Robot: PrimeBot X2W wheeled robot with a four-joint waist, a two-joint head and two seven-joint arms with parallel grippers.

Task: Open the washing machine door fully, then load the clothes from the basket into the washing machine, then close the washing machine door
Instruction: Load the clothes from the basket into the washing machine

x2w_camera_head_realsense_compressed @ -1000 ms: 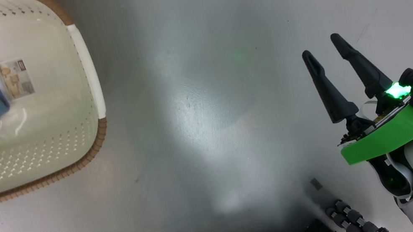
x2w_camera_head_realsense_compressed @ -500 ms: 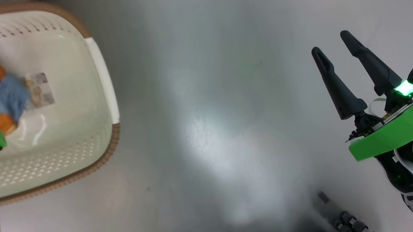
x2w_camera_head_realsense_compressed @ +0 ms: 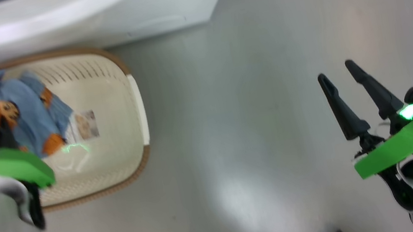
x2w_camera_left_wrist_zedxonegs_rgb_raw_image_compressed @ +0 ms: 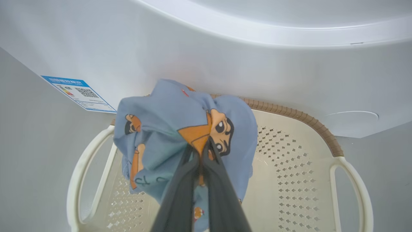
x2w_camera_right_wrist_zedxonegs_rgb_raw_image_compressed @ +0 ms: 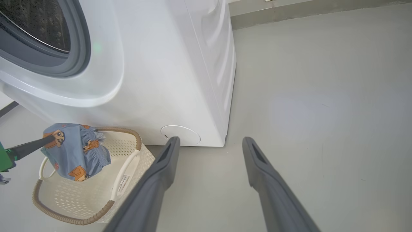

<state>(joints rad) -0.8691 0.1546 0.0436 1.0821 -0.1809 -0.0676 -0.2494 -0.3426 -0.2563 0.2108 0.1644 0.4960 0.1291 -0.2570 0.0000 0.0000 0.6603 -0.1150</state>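
The left gripper [x2w_camera_left_wrist_zedxonegs_rgb_raw_image_compressed: 202, 150] is pinched tight on a fold of the clothes [x2w_camera_left_wrist_zedxonegs_rgb_raw_image_compressed: 161, 129], the bundle bunched round its fingertips and hanging over the basket [x2w_camera_left_wrist_zedxonegs_rgb_raw_image_compressed: 309, 117] just below, with the washing machine [x2w_camera_left_wrist_zedxonegs_rgb_raw_image_compressed: 225, 58] right ahead. It looks light, soft, floppy; a pinch in the gathered middle should hold, though loose ends may trail. The right gripper [x2w_camera_head_realsense_compressed: 335, 70] stands spread, empty, well aside.

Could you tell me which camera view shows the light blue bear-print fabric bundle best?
The left wrist view: the blue bear-print bundle sits close and central, the left gripper shut on it. The head view shows it blurred; the right wrist view, small, above the cream perforated plastic basket.
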